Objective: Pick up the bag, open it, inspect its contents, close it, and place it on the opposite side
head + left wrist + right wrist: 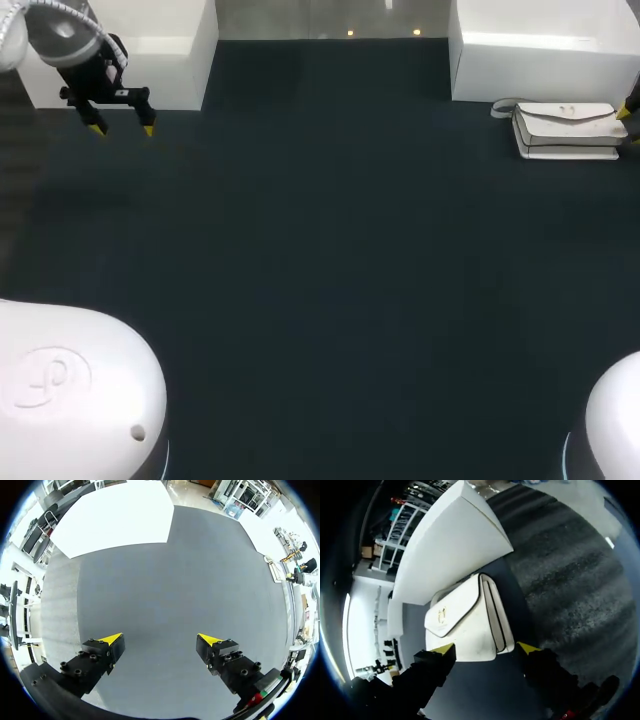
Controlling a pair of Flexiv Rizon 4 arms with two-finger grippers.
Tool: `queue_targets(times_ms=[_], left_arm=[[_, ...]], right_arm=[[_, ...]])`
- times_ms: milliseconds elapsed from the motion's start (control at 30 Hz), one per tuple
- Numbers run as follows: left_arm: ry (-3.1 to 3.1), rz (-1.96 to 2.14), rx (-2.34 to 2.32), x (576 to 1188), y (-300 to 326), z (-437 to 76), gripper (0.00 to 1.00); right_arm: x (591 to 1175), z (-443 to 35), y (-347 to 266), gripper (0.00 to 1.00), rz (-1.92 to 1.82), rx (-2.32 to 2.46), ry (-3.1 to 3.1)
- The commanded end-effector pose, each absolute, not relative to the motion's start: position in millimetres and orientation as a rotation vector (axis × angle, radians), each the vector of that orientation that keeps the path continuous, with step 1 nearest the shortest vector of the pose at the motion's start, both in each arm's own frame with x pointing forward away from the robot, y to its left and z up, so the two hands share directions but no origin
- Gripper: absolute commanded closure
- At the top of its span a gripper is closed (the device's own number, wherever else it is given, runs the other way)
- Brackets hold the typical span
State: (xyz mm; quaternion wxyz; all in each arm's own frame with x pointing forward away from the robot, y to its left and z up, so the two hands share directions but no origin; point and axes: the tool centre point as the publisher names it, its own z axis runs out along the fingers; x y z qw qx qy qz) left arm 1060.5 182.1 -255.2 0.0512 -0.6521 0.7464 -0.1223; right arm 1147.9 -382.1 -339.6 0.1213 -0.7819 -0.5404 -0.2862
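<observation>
- Nearest, at the two near corners, sit the smooth white rounded arm housings (70,390), glossy and dome-like.
- The dark matte table (330,250) spreads ahead of them, its cover finely grained like short-pile felt.
- At the far left, the left tool (122,129) hangs above the table on a black metal body. Its two wedge-shaped yellow tips stand wide apart with only bare cover between them.
- At the far right, the right tool (486,649) also has its fingers spread. The yellow tips sit at either side of the near end of the white leather-look flap bag (565,128), and I cannot tell whether they touch it.
- The bag lies flat on the table at its far right edge. It is a soft-cornered rectangle with a smooth curved flap edged by a dark seam, a small gold clasp on the flap, and layered gussets along one long side.
- A thin white strap (503,108) loops out from the end of the bag farthest from the right tool.
- Just behind the bag stands a plain white block (540,50) with sharp straight edges.
- A matching white block (170,50) stands behind the left tool at the far left.
</observation>
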Motion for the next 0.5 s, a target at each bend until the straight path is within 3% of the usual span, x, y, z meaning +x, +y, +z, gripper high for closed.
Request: queue_targets(times_ms=[33,500], left_arm=[[2.27,-0.371,-1.985,1060,182,-255,0.0],[2.27,-0.371,-1.985,1060,182,-255,0.0]], right_arm=[[1137,-309,-377,0.0,-0.656,-2.262,-1.648],[1103,-274,-333,0.0,-0.48,-2.408,-1.89]])
